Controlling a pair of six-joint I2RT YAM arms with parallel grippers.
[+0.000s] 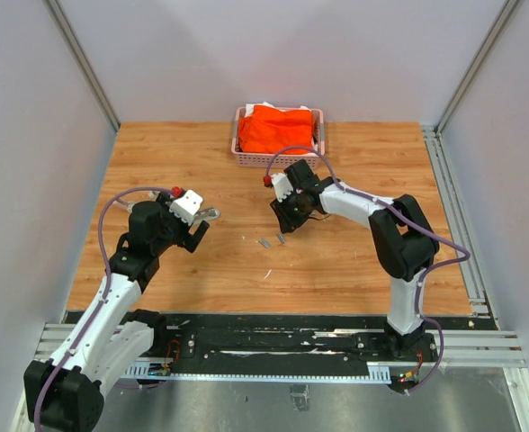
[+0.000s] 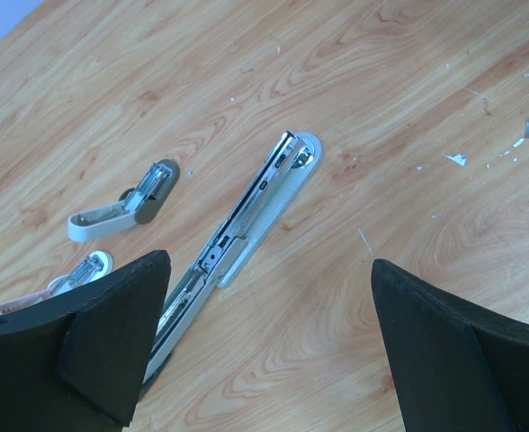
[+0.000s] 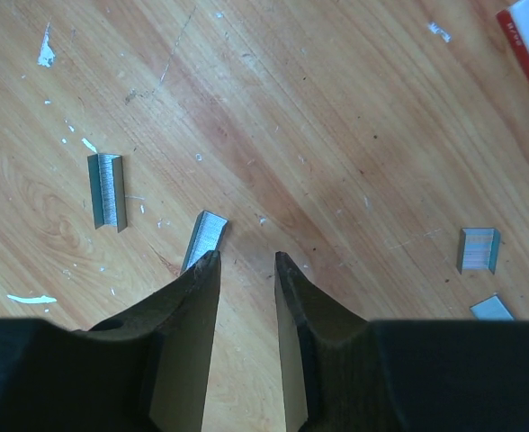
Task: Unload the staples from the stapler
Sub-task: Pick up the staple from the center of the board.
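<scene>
Black left end effector [image 2: 269,267]: jaws spread wide, holding nothing, poised over the opened stapler [image 2: 263,202], which lies flat on the wooden desk [image 1: 354,261].
Black right end effector [image 3: 246,258]: jaws narrowed to a slim gap with nothing between them.
Silvery staples [image 3: 204,238]: loose strips scattered on the desk. The closest touches one right fingertip [image 3: 201,288], beside the gap rather than in it. Its long axis runs roughly away along the fingers. The right arm is nearer.
Pink basket [image 1: 244,148]: at the far edge, orange cloth [image 1: 278,129] inside.
</scene>
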